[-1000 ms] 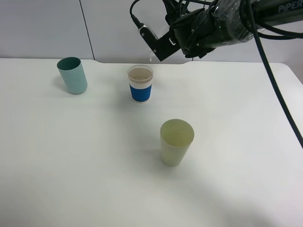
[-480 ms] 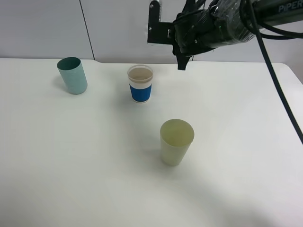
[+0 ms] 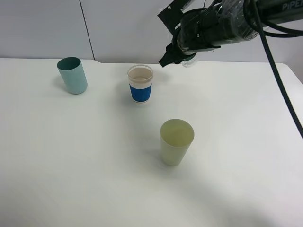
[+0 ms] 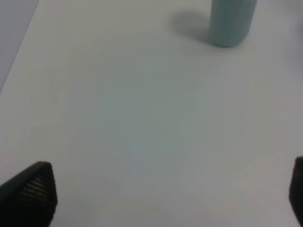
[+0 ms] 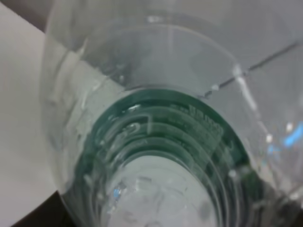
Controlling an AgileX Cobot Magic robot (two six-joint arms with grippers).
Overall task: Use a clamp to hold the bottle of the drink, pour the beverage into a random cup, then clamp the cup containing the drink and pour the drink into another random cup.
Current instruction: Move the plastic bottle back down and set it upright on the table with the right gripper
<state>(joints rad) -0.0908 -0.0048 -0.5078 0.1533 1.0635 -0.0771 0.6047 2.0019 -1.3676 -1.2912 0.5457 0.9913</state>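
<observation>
Apparently closing out the first pour, with the bottle pinched firmly in the right end effector, raised above and just right of the blue-sleeved cup, not over its mouth. Hard to tell from the high view how full that cup is. In front of the blue-sleeved cup, well apart, the pale yellow-green cup upright; far to its left the teal cup; all on the table. High over bare table on that teal side, the left end effector spread wide, empty. Next, likely: stand the bottle down well right of the blue-sleeved cup, release, then clamp that cup at its sleeve and tip it over the yellow-green one, squeezing lightly to spare the paper wall.
</observation>
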